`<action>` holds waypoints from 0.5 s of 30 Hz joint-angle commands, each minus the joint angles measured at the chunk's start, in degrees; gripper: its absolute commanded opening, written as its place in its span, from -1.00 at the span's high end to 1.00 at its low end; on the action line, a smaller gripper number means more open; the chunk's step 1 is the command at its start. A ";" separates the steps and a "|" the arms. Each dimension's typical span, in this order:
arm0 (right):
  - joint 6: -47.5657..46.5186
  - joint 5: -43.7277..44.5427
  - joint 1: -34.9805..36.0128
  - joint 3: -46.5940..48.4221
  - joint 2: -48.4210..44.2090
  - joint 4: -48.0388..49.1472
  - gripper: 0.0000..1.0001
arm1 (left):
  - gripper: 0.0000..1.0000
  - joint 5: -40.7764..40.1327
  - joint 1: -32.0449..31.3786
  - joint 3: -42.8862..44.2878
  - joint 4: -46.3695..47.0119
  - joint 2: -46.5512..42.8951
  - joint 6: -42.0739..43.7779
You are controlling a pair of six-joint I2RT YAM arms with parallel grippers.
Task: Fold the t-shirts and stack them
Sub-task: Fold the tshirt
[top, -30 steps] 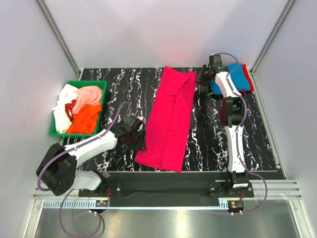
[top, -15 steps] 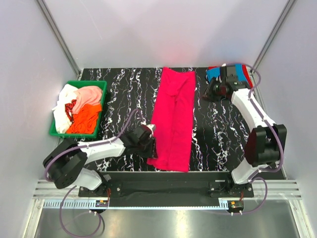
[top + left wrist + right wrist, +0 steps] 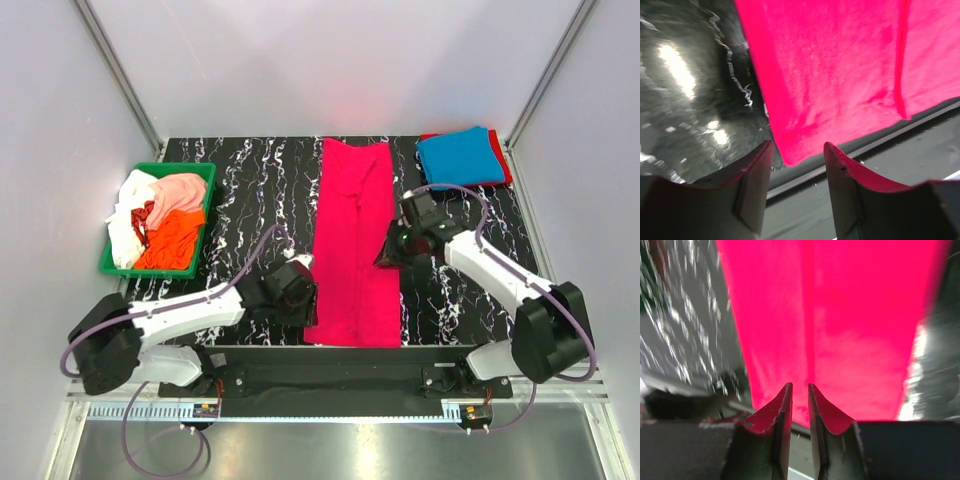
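The magenta t-shirt (image 3: 352,240) lies in a long strip mid-table (image 3: 250,190). My left gripper (image 3: 798,146) straddles its near corner, jaws apart. My right gripper (image 3: 799,386) hovers over its right edge, a slit from closed, holding nothing. Crosswise fold next, I reckon: pinch first. No writing anywhere.

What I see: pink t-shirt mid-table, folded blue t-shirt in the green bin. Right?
Not quite. The top external view shows the folded blue t-shirt at the far right corner of the table, outside the green bin. The pink t-shirt does lie mid-table.
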 commanded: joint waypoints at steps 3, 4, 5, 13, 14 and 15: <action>7.78 5.33 12.37 -4.53 -0.58 4.64 0.46 | -0.07 -2.69 1.55 -0.51 -2.97 -6.21 0.39; 8.14 5.43 13.10 -4.98 -0.40 4.55 0.46 | -0.07 -1.37 2.43 -1.22 -0.87 -6.04 0.48; 8.40 5.78 13.54 -6.11 -0.31 4.55 0.46 | -0.07 -0.14 2.70 -2.71 0.28 -5.69 0.65; 13.15 11.94 13.89 -11.83 -9.00 -7.40 0.28 | -0.09 4.53 4.28 -7.29 5.91 -5.42 1.09; 13.41 11.68 13.89 -14.54 -10.14 -7.40 0.27 | -0.10 5.23 4.72 -8.34 6.61 -5.25 1.27; 14.46 11.33 13.89 -15.87 -11.81 -7.40 0.27 | -0.11 7.15 5.07 -8.79 7.32 -4.90 1.53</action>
